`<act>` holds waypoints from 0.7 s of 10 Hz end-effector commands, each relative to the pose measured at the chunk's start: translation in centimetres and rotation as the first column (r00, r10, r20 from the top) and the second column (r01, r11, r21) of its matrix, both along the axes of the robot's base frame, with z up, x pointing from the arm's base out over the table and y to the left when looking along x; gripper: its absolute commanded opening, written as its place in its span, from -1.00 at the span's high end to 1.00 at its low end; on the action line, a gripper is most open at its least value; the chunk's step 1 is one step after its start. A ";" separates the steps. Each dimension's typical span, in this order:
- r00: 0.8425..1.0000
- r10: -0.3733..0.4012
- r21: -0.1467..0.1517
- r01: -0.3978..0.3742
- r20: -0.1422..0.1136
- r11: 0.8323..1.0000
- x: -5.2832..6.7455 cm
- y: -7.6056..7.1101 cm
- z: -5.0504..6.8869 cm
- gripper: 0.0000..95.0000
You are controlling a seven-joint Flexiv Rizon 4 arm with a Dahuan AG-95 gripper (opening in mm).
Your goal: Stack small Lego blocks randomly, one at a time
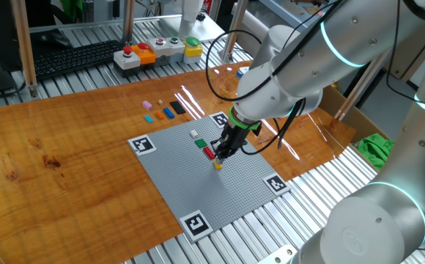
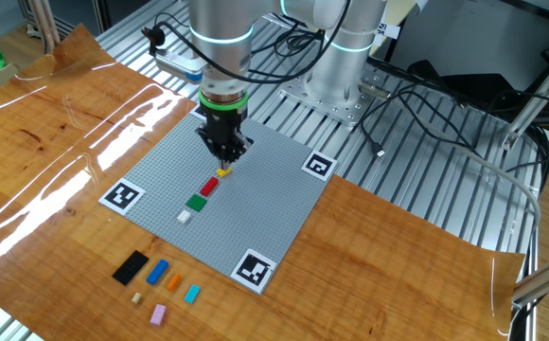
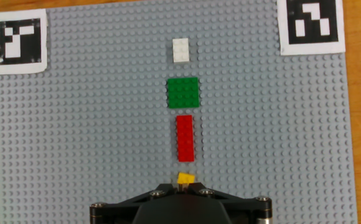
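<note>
My gripper (image 1: 220,158) hangs over the grey baseplate (image 1: 183,183) and is shut on a small yellow block (image 1: 217,166), held at or just above the plate. The yellow block also shows in the other fixed view (image 2: 223,172) and in the hand view (image 3: 184,179), at the fingertips. On the plate lie a red block (image 3: 184,137), a green block (image 3: 183,92) and a white block (image 3: 180,49) in a row. The yellow block is just beyond the red one (image 2: 208,187). Off the plate lie loose black (image 2: 131,267), blue (image 2: 157,272), orange (image 2: 173,280), cyan (image 2: 192,294) and pink (image 2: 158,314) blocks.
Black-and-white marker tags (image 3: 17,40) sit at the plate's corners. A button box (image 1: 157,50) with red, orange, green and yellow buttons stands at the back. A green cloth (image 1: 377,149) lies at the right. A cable loops from the arm (image 1: 220,66).
</note>
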State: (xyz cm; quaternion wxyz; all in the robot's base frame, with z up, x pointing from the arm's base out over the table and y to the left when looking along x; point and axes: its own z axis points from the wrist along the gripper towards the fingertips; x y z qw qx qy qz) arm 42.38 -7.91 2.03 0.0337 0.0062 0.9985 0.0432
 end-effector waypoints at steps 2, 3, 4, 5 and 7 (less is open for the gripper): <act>1.000 -0.004 -0.011 0.004 0.000 1.000 -0.1 0.0 0.4 1.00; 1.000 -0.011 -0.011 0.011 0.003 1.000 -0.1 0.0 0.4 1.00; 1.000 -0.029 -0.006 0.029 0.002 1.000 -0.1 0.0 0.4 1.00; 0.999 -0.032 -0.004 0.032 0.001 0.999 -0.1 0.0 0.4 1.00; 1.000 -0.025 -0.009 0.025 0.001 1.000 -0.1 0.0 0.4 0.60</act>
